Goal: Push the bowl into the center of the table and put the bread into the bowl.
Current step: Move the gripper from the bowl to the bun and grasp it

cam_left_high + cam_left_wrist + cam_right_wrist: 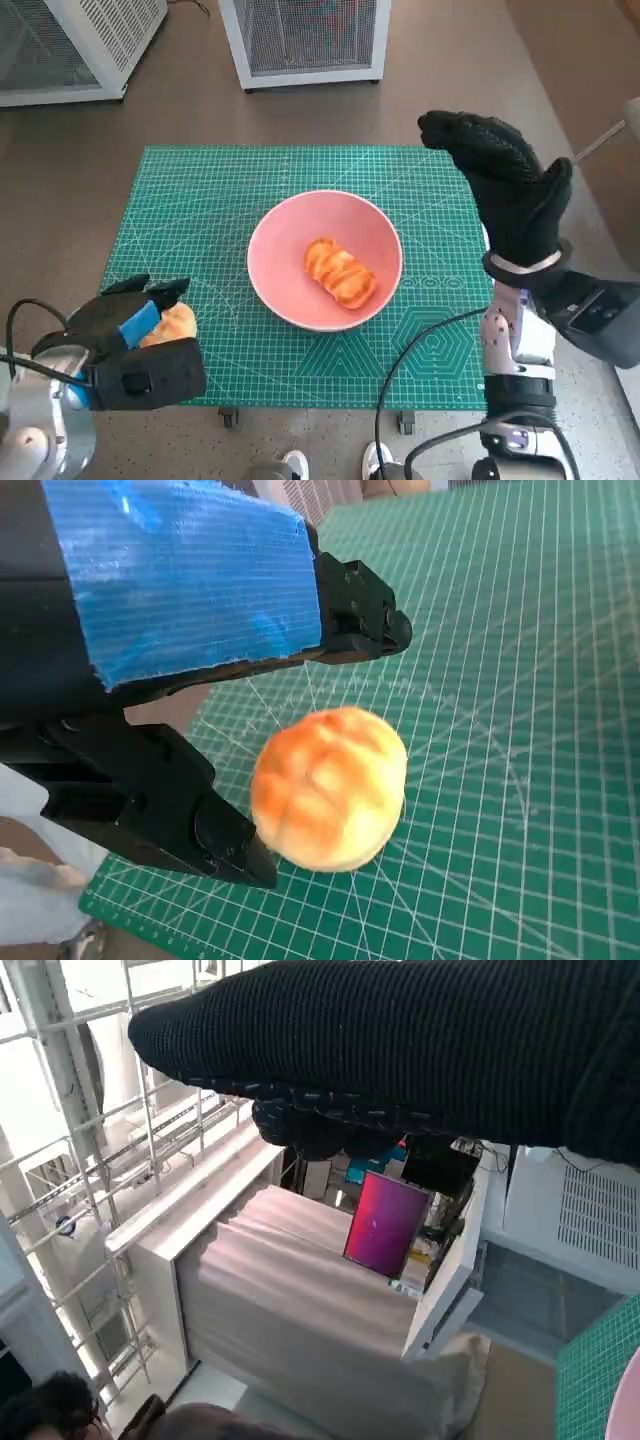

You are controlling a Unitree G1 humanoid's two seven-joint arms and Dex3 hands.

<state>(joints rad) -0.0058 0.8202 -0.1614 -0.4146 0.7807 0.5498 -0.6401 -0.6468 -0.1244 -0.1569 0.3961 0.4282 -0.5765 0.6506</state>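
Quantities relative to the green cutting mat [220, 210]: one pink bowl [290, 290] at its center; two breads, one striped loaf [340, 272] inside the bowl, one round bun [175, 323] at the mat's near-left corner.

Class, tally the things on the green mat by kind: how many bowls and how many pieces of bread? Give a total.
Bowls: 1, the pink bowl at the mat's middle.
Bread: 2, a twisted bread inside the bowl, and a round bun by the left hand.
Total: 3.

Your left hand [135, 335] has bare tabletop [210, 215] between it and the pink bowl [325, 260]. A striped bread [340, 272] lies mid-bowl, with room around it. Your right hand [505, 190] is raised above the tabletop's right edge.
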